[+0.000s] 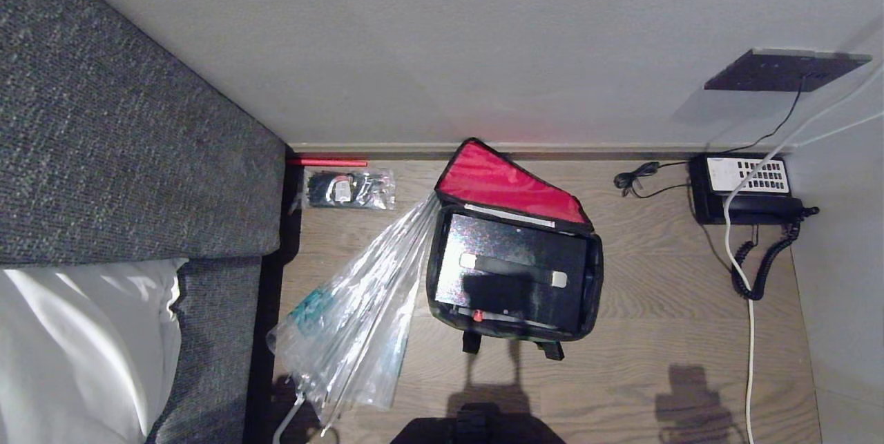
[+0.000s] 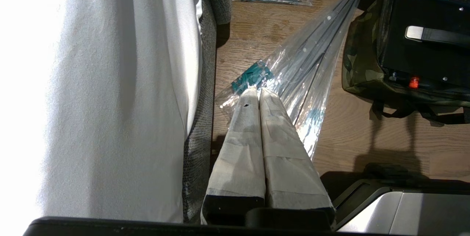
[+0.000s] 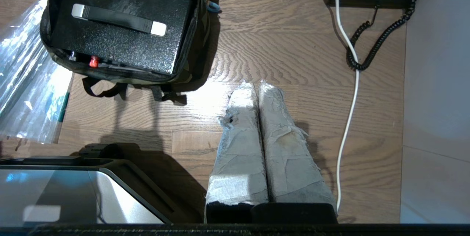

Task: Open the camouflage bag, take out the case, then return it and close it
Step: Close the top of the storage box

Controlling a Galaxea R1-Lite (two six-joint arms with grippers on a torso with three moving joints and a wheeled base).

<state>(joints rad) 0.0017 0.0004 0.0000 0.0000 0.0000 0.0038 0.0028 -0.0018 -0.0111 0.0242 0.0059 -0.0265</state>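
The camouflage bag (image 1: 595,271) stands open on the wooden floor, its red-lined flap (image 1: 504,181) leaning back toward the wall. Inside lies the glossy black case (image 1: 511,292), handle (image 1: 512,269) up, with a small red latch (image 1: 477,317) at its near edge. Both wrist views show the case too (image 2: 422,60) (image 3: 121,34). Neither arm appears in the head view. My left gripper (image 2: 259,90) hangs shut above the clear umbrella, left of the bag. My right gripper (image 3: 257,83) hangs shut over bare floor, right of the bag and in front of it. Both hold nothing.
A clear plastic umbrella (image 1: 359,313) lies against the bag's left side. A grey sofa with a white cushion (image 1: 83,340) fills the left. A packet of black items (image 1: 349,188) lies by the wall. A telephone (image 1: 746,188) with coiled cord and a white cable (image 1: 749,333) are on the right.
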